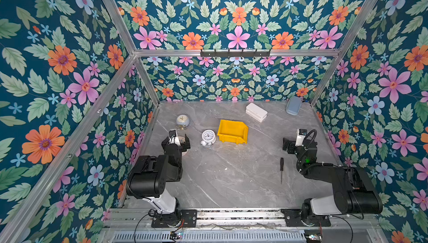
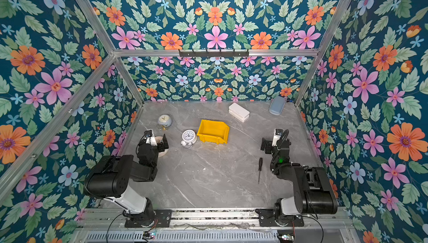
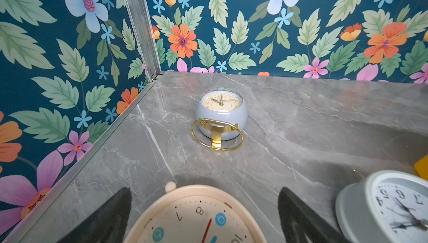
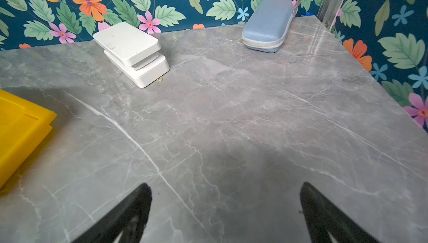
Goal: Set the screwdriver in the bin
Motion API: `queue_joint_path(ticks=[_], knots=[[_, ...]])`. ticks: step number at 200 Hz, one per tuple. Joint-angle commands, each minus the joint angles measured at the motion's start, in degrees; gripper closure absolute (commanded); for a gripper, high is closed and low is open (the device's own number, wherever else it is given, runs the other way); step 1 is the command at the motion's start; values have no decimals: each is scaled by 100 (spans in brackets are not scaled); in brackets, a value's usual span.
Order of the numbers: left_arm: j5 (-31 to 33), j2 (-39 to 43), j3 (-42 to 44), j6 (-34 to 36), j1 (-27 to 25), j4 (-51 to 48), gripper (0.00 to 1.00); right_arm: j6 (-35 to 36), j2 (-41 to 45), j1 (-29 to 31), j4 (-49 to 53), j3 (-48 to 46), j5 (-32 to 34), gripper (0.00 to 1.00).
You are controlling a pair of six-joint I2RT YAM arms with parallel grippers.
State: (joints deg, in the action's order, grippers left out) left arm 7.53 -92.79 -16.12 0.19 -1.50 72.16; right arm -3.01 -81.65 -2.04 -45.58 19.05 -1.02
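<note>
Black-handled, the screwdriver [image 1: 281, 169] lies flat on the surface [image 1: 231, 183], shaft running front to back, handle farthest from the robot. It sits near the right gripper [image 4: 225, 186], on its base side; those jaws gape wide, empty. The bin [image 1: 232, 131] stands well apart, back-left.
</note>
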Motion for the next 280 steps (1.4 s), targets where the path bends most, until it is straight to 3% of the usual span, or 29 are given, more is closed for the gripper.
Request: queue_joint_path(ticks=[1,187,235,280], knots=[[-22,1,-8,-22,5,26,0,-14,-2,2,-175,3,40,1],[-41,12,-1,-24,4,22,0,8,30,2,-210,-24,48,1],[-335,168,182,90,0,259,0,117,992,2,1349,336,136,1],[-786,1356,250,260,-40,-675,0,80,1850,19,2852,735,-21,1]])
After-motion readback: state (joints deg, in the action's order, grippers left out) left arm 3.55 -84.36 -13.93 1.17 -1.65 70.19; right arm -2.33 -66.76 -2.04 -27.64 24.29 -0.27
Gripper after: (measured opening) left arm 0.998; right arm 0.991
